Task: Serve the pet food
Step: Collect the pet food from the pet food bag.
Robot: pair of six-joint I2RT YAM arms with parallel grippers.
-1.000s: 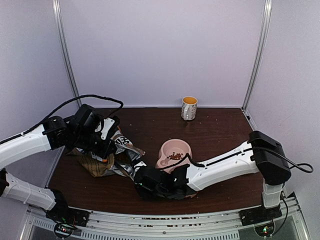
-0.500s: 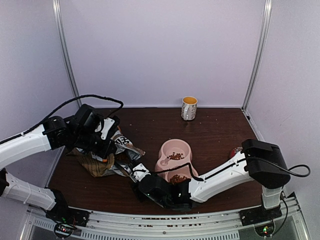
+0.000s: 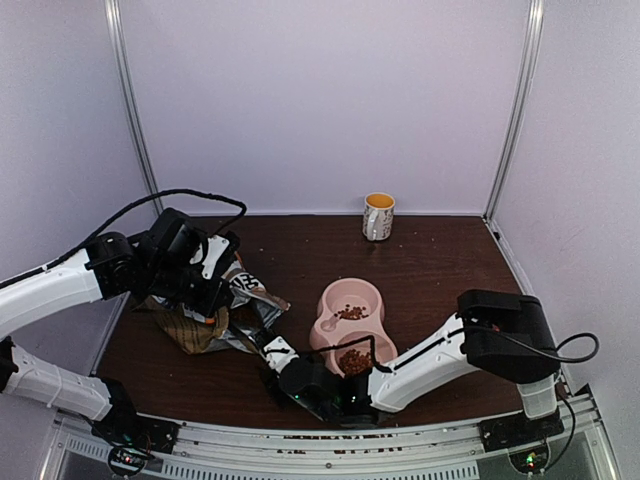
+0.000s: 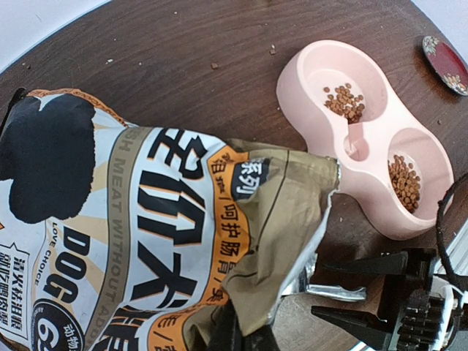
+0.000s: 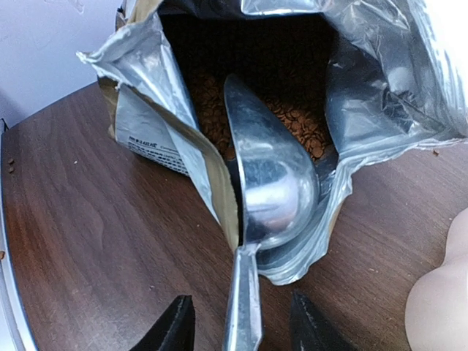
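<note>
The pet food shows as brown kibble in both cups (image 3: 351, 313) (image 4: 404, 181) of the pink double bowl (image 3: 372, 296) (image 4: 307, 69), and more lies inside the torn bag (image 5: 292, 117). The printed bag (image 3: 200, 328) (image 4: 146, 219) lies on its side with its foil mouth (image 5: 365, 80) gaping. My left gripper (image 3: 214, 300) (image 4: 241, 338) is shut on the bag's upper edge. A metal scoop (image 5: 270, 183) rests with its bowl in the bag mouth. Its handle runs between the fingers of my right gripper (image 5: 240, 311) (image 3: 272, 352), which stand apart on either side without touching it.
A yellow-lined mug (image 3: 378, 216) stands at the back of the brown table (image 3: 440, 260). A dark red disc (image 4: 446, 62) lies beyond the bowl. White walls and metal posts enclose the table. My right arm's forearm (image 3: 420, 360) lies along the near edge by the bowl.
My right arm has shifted a little and turned, uncovering the bowl's near cup of kibble. The left arm and the bag have stayed put.
</note>
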